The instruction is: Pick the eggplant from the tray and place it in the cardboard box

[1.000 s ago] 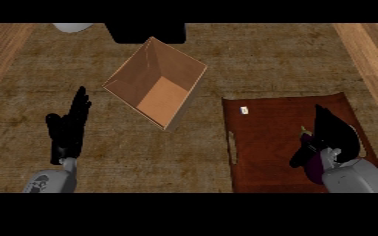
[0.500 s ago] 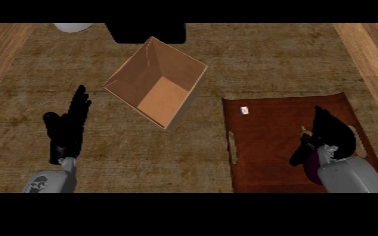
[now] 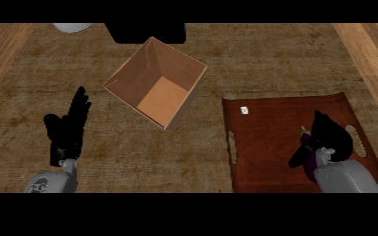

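Note:
The eggplant (image 3: 315, 161) lies on the right half of the reddish-brown tray (image 3: 262, 150); only a purple strip and its small stem tip (image 3: 303, 129) show. My right hand (image 3: 329, 136) sits on top of it, fingers and thumb curled round it, hiding most of it. The open cardboard box (image 3: 159, 87) stands tilted at the middle of the counter, left of the tray and apart from it. My left hand (image 3: 68, 130) rests open at the lower left, fingers up, holding nothing.
A small white tag (image 3: 244, 110) lies near the tray's far left corner. A white bowl (image 3: 72, 27) and a dark block (image 3: 144, 32) sit at the counter's far edge. Wooden strips run along both sides.
My right hand has shifted very slightly left over the eggplant. The box, the tray and the left hand are where they were.

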Controlling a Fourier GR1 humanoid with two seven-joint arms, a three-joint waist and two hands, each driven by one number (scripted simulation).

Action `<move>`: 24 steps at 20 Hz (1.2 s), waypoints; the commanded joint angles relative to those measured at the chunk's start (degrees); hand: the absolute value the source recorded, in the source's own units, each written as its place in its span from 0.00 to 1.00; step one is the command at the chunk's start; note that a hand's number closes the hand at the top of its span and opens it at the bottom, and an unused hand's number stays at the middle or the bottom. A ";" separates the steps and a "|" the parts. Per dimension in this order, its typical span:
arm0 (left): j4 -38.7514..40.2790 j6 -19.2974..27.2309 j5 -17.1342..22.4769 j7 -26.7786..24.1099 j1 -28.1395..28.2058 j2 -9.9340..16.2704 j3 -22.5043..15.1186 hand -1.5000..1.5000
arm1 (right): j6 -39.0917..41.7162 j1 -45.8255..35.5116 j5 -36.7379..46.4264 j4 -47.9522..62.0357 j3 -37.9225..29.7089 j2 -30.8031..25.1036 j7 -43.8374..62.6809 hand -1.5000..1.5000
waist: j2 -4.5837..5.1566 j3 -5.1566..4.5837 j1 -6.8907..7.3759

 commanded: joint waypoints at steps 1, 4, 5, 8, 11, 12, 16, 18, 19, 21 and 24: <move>-2.78 -0.57 -1.54 0.41 2.54 -0.12 0.27 0.50 | 3.03 -1.32 1.73 -1.07 -1.65 2.44 4.95 0.00 | -0.03 -0.01 0.05; 7.94 -1.64 -0.47 -4.05 -4.85 -1.37 2.92 0.50 | 1.63 -1.54 2.51 5.42 -2.29 2.20 0.25 0.00 | 0.13 -0.03 -0.21; -0.80 -0.73 -1.79 0.77 0.64 -2.22 0.29 0.50 | 1.47 2.68 3.71 1.53 -1.94 1.91 -0.59 1.00 | -0.02 -0.01 -0.08; -5.62 -2.09 -1.39 4.64 0.62 0.36 1.55 0.50 | -1.16 1.10 5.44 2.21 -1.81 0.59 -7.95 1.00 | -0.03 0.01 0.09; 0.54 -2.36 -1.77 -1.54 -0.02 -2.10 2.36 0.50 | -3.59 -0.15 8.67 7.57 -2.47 -0.24 -11.82 1.00 | 0.04 0.00 0.04; -6.26 -1.98 -2.33 3.88 2.35 -0.68 1.58 0.50 | -3.13 -1.38 8.63 7.82 -3.63 -1.09 -12.17 1.00 | -0.01 0.01 0.21; 0.17 -2.49 -2.30 0.57 -1.15 -1.71 1.72 0.50 | -5.63 -1.94 15.82 1.13 12.78 16.50 -2.61 1.00 | 0.04 -0.11 1.35; -0.39 -3.37 -2.80 0.78 -1.31 -2.63 -0.37 0.50 | -3.69 -5.25 14.71 -0.54 20.25 19.47 -2.15 1.00 | 0.09 -0.14 4.60; -0.84 -3.18 -3.16 1.00 -2.39 -3.09 -1.03 0.50 | -4.39 -7.21 13.65 0.51 22.65 19.60 -2.20 1.00 | 0.57 0.02 7.02; -0.52 -3.92 -3.58 1.04 -3.04 -3.35 -2.17 0.50 | -5.00 -9.07 12.26 -0.62 28.33 19.78 -1.14 1.00 | 0.57 0.02 8.71; -0.30 -4.84 -3.17 1.74 -4.02 -3.25 -2.37 0.50 | -8.48 -12.02 11.10 -0.75 34.94 19.94 4.13 1.00 | 0.54 0.00 9.44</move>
